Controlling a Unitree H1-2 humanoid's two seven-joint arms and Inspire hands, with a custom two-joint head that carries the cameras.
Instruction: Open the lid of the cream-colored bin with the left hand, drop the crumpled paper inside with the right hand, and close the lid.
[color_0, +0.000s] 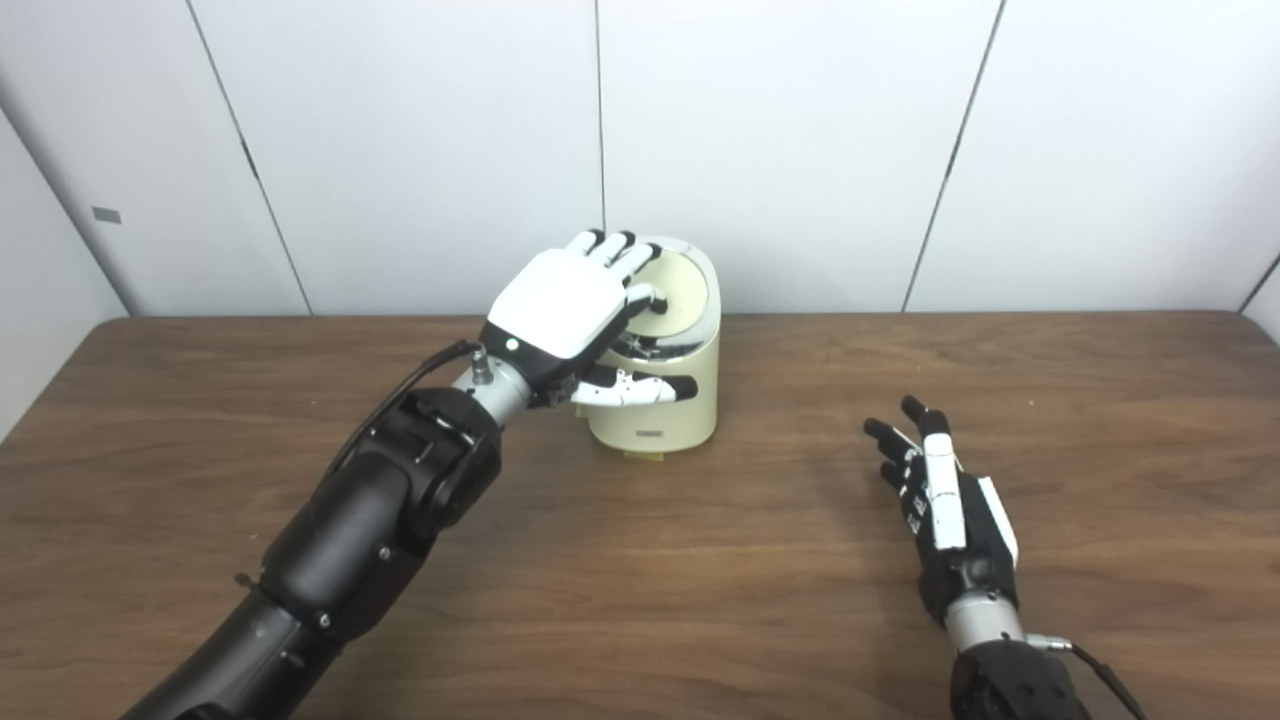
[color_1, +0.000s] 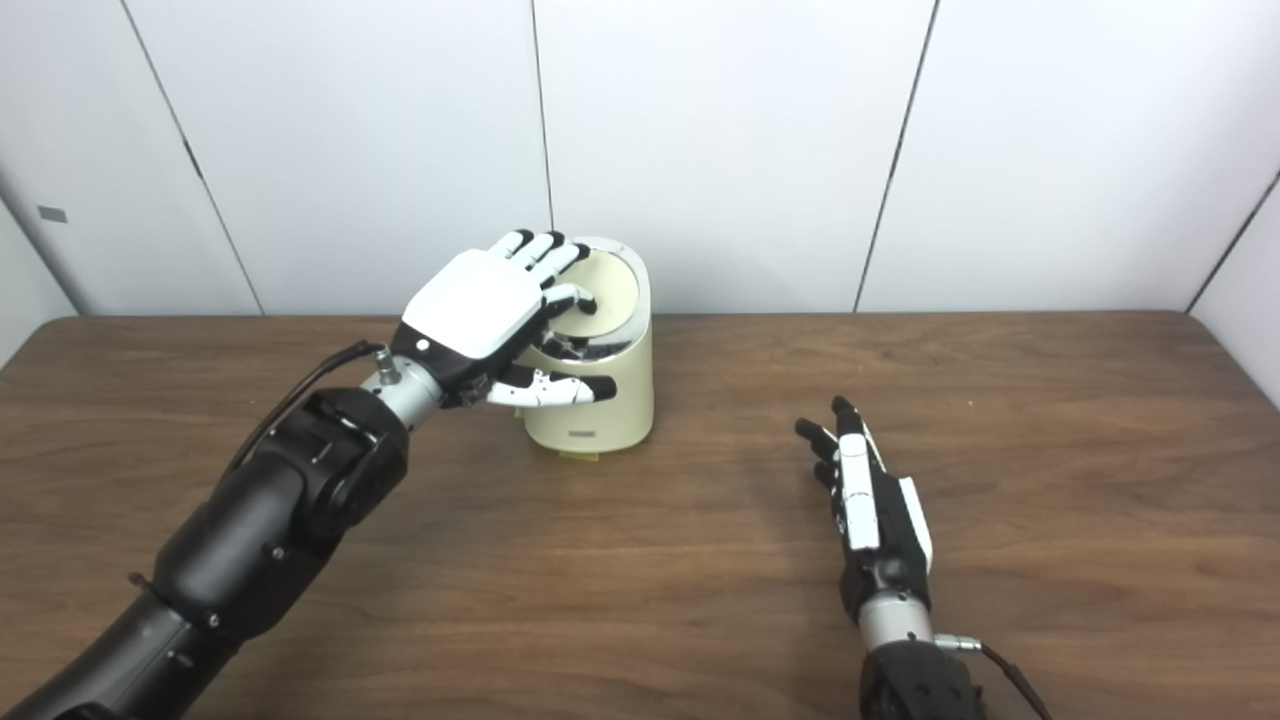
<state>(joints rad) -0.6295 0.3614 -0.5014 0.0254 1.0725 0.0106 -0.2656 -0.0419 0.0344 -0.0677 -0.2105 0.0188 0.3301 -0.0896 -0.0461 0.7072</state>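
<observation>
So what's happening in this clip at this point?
The left hand is over the cream-colored bin at the back of the table, fingers on its lid, which is shut. The right hand is open and holds nothing, low over the table to the right. No crumpled paper shows in either view.

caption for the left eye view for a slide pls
Left hand on the shut lid of the cream bin; right hand open, empty.

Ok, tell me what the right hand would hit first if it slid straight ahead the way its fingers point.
Probably nothing: the right hand points up-table, slightly left, over bare table toward the wall. The bin looks clear off to the left.
</observation>
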